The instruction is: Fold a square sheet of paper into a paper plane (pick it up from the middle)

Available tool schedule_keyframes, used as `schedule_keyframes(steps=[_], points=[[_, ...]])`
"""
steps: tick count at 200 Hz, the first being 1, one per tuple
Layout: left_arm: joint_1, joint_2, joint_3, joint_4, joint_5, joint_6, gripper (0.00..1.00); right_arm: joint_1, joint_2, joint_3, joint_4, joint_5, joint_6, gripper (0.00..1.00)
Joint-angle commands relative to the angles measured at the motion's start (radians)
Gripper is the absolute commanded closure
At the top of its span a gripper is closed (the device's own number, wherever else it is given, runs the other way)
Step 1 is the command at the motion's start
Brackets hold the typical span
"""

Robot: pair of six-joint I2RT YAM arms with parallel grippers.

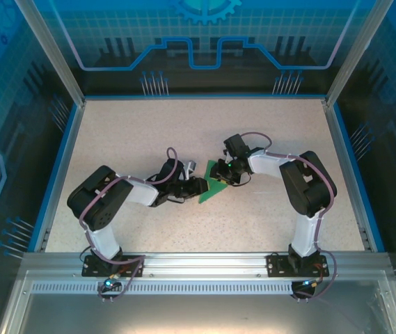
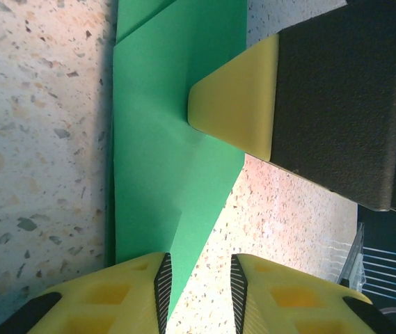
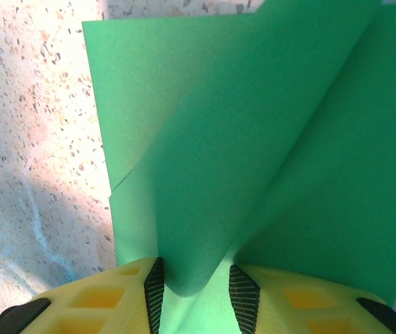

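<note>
On the table (image 1: 135,139), between left arm (image 1: 107,202) and right arm (image 1: 305,184): the sheet of paper (image 1: 216,186), partly folded, flat on the surface save one raised flap. Lies just right of the left gripper (image 2: 199,282), long crease running straight away from its fingers. Left jaws apart, bare table showing between the pads, the sheet's near corner close against one pad (image 2: 163,282); grips nothing. Right gripper (image 3: 194,282) nearer the work: part open around a curled fold of the lifted flap. Probably calls next for laying that flap over and down along the crease, left side steadying.
</note>
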Motion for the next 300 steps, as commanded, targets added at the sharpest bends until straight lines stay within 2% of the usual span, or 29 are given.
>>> schedule_keyframes(steps=[1, 29, 88, 166, 240, 300], points=[[-0.003, -0.027, -0.001, -0.008, -0.018, 0.007, 0.67, 0.006, 0.145, -0.075, -0.183, 0.201, 0.003, 0.62], [0.014, -0.079, -0.036, 0.042, -0.03, -0.037, 0.65, 0.008, 0.154, -0.069, -0.199, 0.219, -0.001, 0.62], [0.022, -0.144, -0.054, 0.027, -0.094, -0.065, 0.66, 0.015, 0.162, -0.057, -0.222, 0.246, 0.002, 0.63], [0.007, -0.045, -0.04, 0.112, 0.024, -0.096, 0.67, 0.015, 0.168, -0.055, -0.224, 0.245, 0.02, 0.64], [0.002, 0.004, -0.007, 0.065, 0.058, -0.077, 0.64, 0.015, 0.173, -0.059, -0.221, 0.242, 0.034, 0.63], [0.003, -0.013, 0.007, -0.038, -0.025, -0.039, 0.65, 0.015, 0.171, -0.061, -0.219, 0.242, 0.036, 0.63]])
